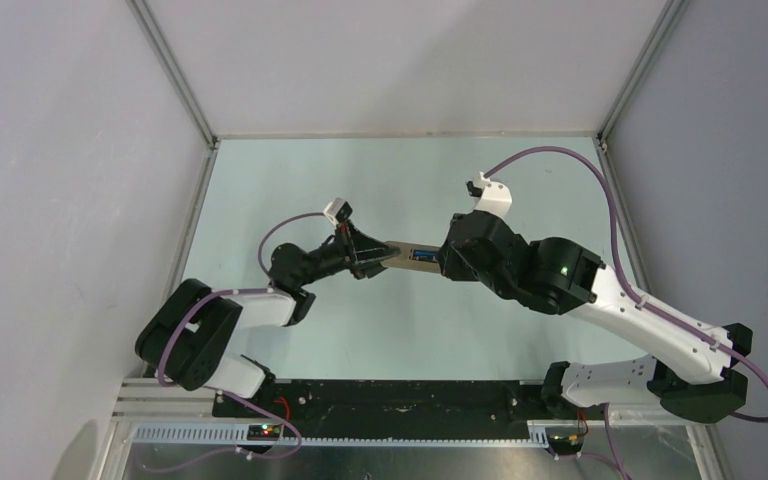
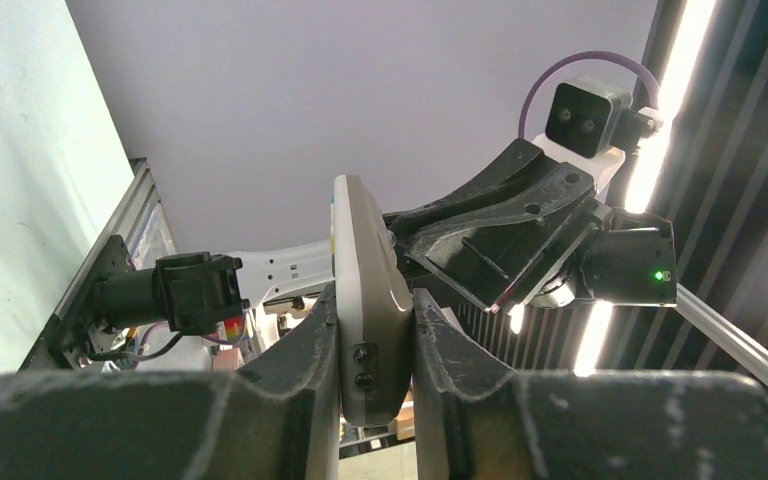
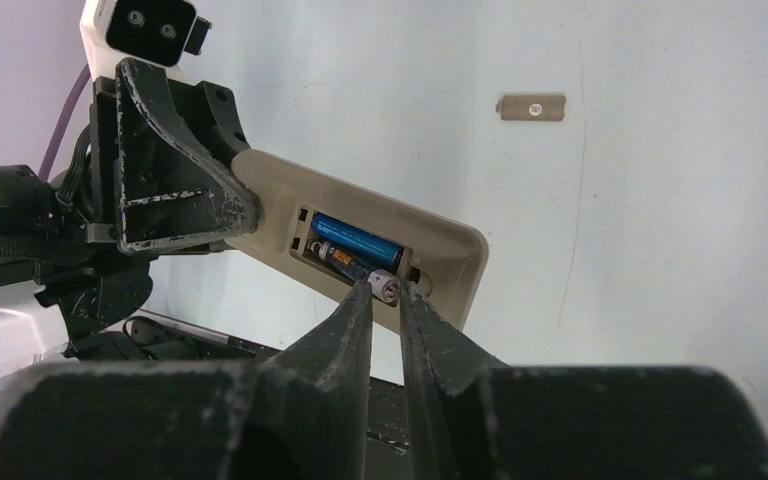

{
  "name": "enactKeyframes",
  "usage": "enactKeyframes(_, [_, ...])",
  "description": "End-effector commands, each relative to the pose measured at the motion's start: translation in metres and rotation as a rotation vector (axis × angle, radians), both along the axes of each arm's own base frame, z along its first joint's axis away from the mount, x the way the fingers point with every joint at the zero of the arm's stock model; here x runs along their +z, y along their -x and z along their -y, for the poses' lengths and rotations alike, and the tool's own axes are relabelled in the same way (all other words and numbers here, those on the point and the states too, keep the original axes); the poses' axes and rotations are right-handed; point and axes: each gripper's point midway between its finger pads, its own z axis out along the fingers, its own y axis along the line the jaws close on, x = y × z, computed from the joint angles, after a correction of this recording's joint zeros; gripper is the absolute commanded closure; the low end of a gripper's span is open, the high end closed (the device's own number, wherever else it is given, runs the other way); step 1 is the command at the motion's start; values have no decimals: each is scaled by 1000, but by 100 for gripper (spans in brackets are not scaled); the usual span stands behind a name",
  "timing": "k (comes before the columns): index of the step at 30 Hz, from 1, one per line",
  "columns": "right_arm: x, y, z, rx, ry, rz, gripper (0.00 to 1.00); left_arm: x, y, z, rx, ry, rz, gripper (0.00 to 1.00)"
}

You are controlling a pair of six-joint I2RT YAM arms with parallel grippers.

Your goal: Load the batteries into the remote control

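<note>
Right wrist view only: the right gripper (image 3: 387,292), fingertips nearly together, pinches the metal end of the dark battery (image 3: 350,265). The battery's far end sits in the open slot of the remote (image 3: 450,255), just beside the seated blue battery (image 3: 357,238).

Left wrist view only: the left gripper (image 2: 372,320) is clamped on the remote's end, the handset edge-on between its fingers.

Overhead view: both arms meet mid-table, with the remote held between them.

Farther off: a small tan cover (image 3: 531,106) lies flat on the pale green table (image 1: 290,180).

Surround: grey walls (image 1: 60,150), aluminium rails (image 1: 175,75).
</note>
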Motion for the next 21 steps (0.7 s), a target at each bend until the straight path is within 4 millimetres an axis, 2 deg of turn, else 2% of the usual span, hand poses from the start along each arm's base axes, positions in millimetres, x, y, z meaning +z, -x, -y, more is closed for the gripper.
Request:
enactKeyframes(1, [20, -1, 4, -22, -47, 34, 82, 9, 5, -1, -3, 36, 42, 100])
enactKeyframes(9, [15, -3, -3, -3, -39, 26, 88, 12, 6, -1, -6, 40, 48, 100])
enactKeyframes(21, [6, -8, -13, 19, -46, 1, 89, 17, 6, -1, -9, 48, 59, 100])
